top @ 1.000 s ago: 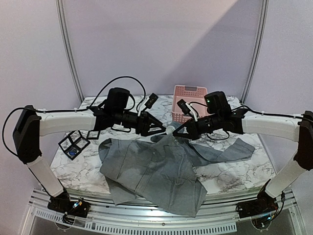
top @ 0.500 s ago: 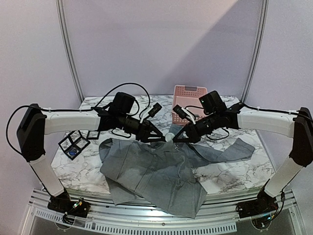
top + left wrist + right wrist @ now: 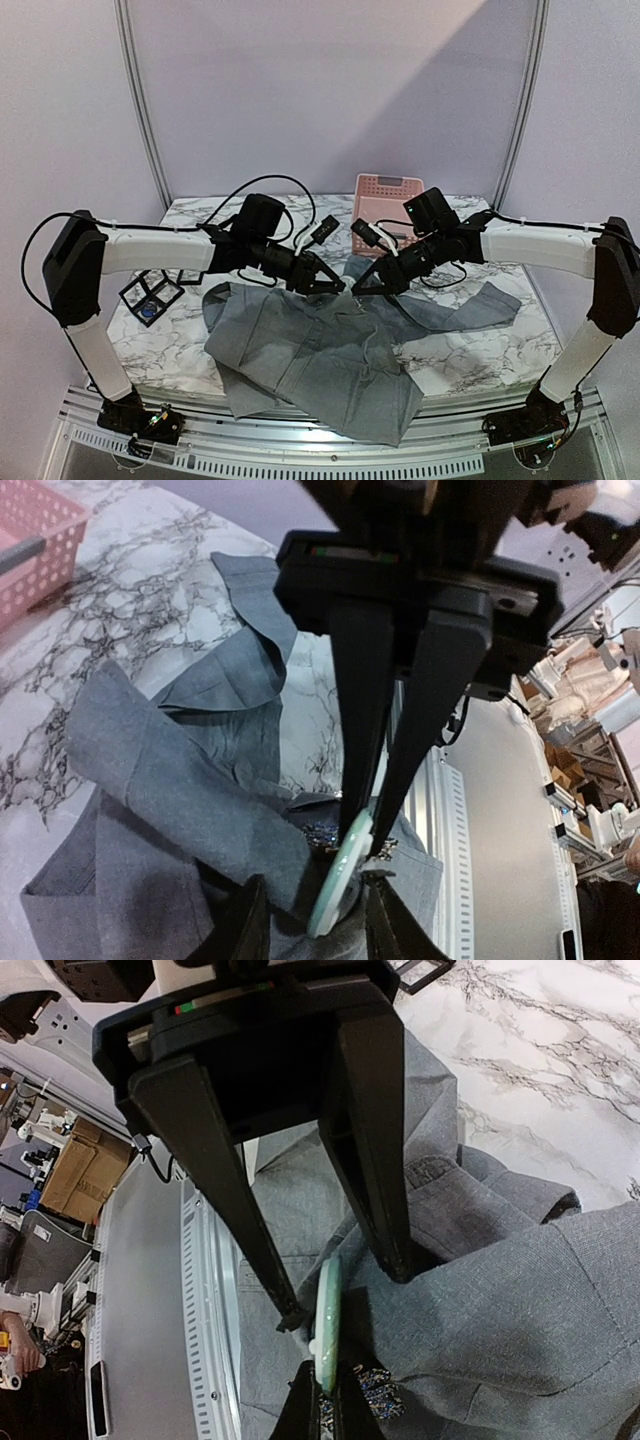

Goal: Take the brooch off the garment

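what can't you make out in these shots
Wrist views: brooch edge-on only; face unseen, fastening hidden in garment folds.
Top view: brooch only a small pale spot between left gripper and right gripper.
Left wrist view: left gripper cut off by bottom edge.
Wrist views: whether left gripper touches brooch, unclear.

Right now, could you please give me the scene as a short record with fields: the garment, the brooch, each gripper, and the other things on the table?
garment: grey, crumpled, spread on the marble table
brooch: pale green disc, seen edge-on, not yet off the garment
right gripper: shut on the brooch's edge
left gripper: open, one finger on each side of the brooch
pink basket: far edge, behind the grippers
black-framed clear box: left of the garment
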`<control>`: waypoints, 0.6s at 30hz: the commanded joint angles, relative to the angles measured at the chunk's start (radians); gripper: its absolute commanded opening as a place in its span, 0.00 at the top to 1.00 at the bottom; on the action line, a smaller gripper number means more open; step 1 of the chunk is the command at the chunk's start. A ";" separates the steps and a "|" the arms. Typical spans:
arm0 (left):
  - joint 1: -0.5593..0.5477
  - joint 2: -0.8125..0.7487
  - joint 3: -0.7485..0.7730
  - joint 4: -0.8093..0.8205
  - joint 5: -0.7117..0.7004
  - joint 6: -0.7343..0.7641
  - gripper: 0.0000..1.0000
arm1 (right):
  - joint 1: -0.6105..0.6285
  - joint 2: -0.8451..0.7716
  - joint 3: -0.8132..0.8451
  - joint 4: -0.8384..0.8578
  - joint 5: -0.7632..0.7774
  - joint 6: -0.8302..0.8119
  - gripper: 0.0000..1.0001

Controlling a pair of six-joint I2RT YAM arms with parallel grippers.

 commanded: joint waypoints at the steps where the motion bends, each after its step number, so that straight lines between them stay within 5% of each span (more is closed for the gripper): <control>1: -0.020 0.022 0.004 0.068 0.041 -0.025 0.67 | -0.003 0.024 0.037 -0.031 -0.037 -0.016 1.00; 12: -0.034 0.037 -0.028 0.110 0.080 -0.055 1.00 | -0.002 0.011 0.016 0.021 -0.009 0.004 1.00; 18: -0.039 0.014 -0.061 0.151 0.072 -0.077 1.00 | -0.003 -0.061 -0.095 0.205 0.050 0.126 0.75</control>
